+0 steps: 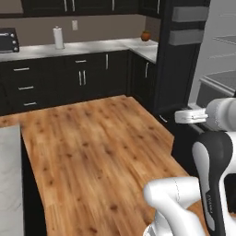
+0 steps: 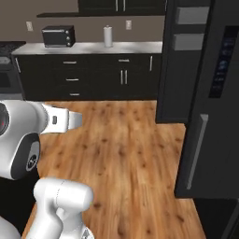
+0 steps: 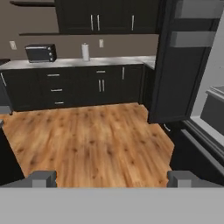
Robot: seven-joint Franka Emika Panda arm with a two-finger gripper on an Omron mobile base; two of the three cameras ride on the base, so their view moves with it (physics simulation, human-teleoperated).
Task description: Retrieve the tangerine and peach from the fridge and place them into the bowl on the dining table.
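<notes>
Nearest, the two-finger gripper (image 3: 111,178) stands with its dark tips wide apart and empty above the wooden floor (image 1: 92,147). Beyond, the tall black French-door fridge (image 3: 175,83) stands upright, long axis vertical, its door (image 2: 205,121) swung out from the light grey interior (image 1: 216,64); stiff and heavy, it is best taken by the grey bar handle (image 2: 196,151). No fruit can be made out on its shelves.

black fridge (image 2: 205,116), wood-grain floor (image 1: 97,152)
</notes>
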